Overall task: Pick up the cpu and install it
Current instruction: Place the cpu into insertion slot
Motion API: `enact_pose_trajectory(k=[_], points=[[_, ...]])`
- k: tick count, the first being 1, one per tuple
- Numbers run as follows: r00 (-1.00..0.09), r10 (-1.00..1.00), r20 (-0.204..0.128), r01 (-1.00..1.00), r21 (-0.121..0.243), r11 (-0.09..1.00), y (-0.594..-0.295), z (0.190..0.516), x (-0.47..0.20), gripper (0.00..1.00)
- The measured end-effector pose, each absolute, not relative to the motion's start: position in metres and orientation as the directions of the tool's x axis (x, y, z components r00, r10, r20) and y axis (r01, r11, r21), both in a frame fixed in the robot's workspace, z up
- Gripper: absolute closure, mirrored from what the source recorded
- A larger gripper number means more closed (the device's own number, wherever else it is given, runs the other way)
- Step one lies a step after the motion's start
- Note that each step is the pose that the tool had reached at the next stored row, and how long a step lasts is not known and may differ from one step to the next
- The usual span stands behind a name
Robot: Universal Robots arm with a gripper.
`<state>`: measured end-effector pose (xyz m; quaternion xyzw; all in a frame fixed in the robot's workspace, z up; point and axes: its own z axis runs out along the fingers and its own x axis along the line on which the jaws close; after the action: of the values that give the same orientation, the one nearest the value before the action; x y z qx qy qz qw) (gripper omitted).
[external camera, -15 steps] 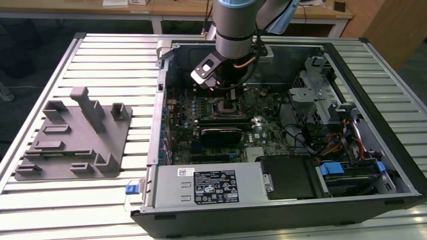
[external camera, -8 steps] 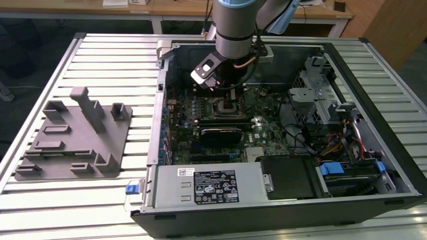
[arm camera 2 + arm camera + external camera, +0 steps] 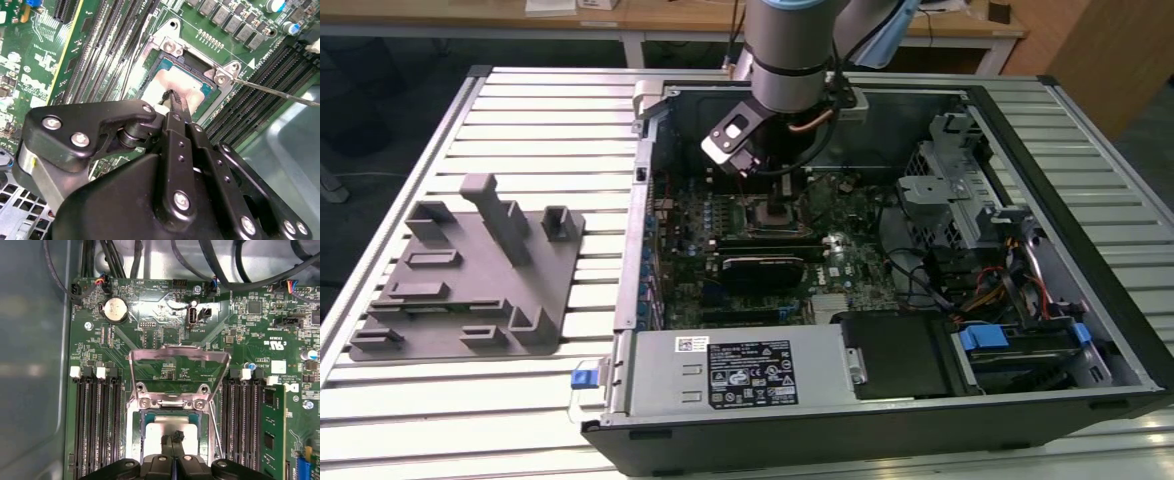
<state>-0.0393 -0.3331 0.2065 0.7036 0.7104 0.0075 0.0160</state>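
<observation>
Watching from the exterior view: the tower case (image 3: pixel 1067 330) lies open on a slatted metal table (image 3: pixel 520 100), and the arm (image 3: pixel 787 60) reaches straight down into it. The gripper (image 3: pixel 777 208) is right down at the motherboard (image 3: pixel 854 260), over the far part of the board. On the exterior view's left a grey plastic fixture (image 3: pixel 467 280) sits on the table, well apart from the case. The power supply (image 3: pixel 734 370) with its sticker is at the near edge of the case. A tangle of cables (image 3: pixel 961 285) runs along the exterior view's right.

The second wrist view is where it gets clear. The cpu (image 3: pixel 189 87) lies flat inside the socket frame (image 3: pixel 172 47), silver top up, with a green edge showing along one side. The fingertips (image 3: pixel 176 102) are pinched together with no gap I can see, and they point down at the middle of the chip. I can't tell if they actually touch it or hang just above. They aren't wrapped around anything, just closed on themselves. Memory slots (image 3: pixel 100 45) run along both sides of the socket.

The first wrist view shows the cpu (image 3: pixel 157 432) sitting in the socket with the closed fingertips (image 3: pixel 168 445) over its middle. The load plate (image 3: pixel 180 357) is flipped up and open just past it, and its thin lever (image 3: pixel 214 425) stands beside the socket. A coin cell battery (image 3: pixel 116 308) sits further along the board. One green memory stick (image 3: pixel 272 430) is seated in a slot near the socket.
</observation>
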Motion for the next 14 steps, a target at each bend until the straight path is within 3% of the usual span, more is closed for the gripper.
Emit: enact_pose_trajectory(k=[14], points=[[-0.009,1.0,-0.012,0.999,0.033,0.01,-0.333,0.235,-0.039,0.89]])
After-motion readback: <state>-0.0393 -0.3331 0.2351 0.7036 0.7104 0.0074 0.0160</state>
